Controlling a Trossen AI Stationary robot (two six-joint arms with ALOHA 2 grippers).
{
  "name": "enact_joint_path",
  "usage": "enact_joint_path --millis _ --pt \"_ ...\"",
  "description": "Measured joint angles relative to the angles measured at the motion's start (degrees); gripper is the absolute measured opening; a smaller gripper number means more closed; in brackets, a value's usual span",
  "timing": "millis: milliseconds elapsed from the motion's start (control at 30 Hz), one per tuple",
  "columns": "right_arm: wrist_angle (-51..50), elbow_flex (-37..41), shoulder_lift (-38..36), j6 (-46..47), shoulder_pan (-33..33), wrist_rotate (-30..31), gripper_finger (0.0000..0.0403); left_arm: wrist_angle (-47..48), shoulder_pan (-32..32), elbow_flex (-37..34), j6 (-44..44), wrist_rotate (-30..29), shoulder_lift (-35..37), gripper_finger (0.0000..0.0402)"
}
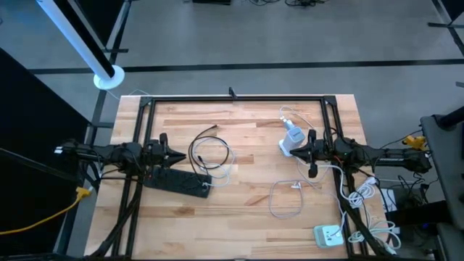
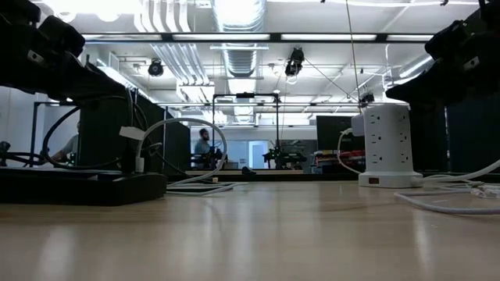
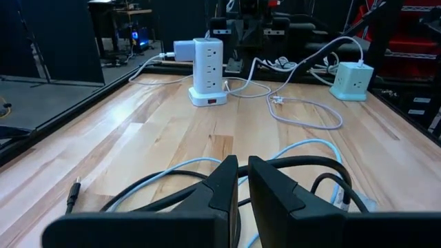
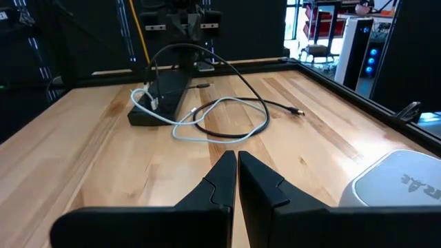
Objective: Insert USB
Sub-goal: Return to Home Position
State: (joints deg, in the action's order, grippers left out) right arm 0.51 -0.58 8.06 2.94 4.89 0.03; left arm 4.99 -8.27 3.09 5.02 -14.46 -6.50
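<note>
**A:** How do the fingers stand?

**B:** The left fingers [image 3: 222, 186] are pressed nearly together with nothing between them. The right fingers [image 4: 222, 180] are clenched the same way, also empty. Both hover over the tabletop [image 1: 246, 174], the left ones near the black outlet extension [image 1: 177, 181], the right ones just beside the white outlet tower [image 1: 292, 138].

**A:** And the cables?

**B:** The light blue cable [image 3: 186, 162] and the black cable [image 4: 281, 105] both run to the extension and lie in loose loops between the arms. In the right wrist view they seem plugged in there. The black cable's free plug [image 3: 73, 193] lies on the bare wood.

**A:** If a plug needs handling, where to hold it?

**B:** I judge these cables light and soft, so they will flop and slide. It is better to pinch the stiff plug body on its flat sides, not the cord, and to push straight. The extension may be light too, and it could shift.
</note>
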Motion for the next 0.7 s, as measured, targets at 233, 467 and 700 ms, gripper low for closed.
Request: enact_joint_path --millis 233,467,700 --pt "0.0 0.0 0.0 0.0 0.0 0.0 0.0000 0.0 0.0 0.0 0.0 0.0 -0.1 0.0024" --pt "0.0 0.0 0.0 0.0 0.0 0.0 0.0000 0.0 0.0 0.0 0.0 0.0 -0.5 0.0024" --pt "0.0 0.0 0.0 0.0 0.0 0.0 0.0000 0.0 0.0 0.0 0.0 0.0 -0.5 0.0024"
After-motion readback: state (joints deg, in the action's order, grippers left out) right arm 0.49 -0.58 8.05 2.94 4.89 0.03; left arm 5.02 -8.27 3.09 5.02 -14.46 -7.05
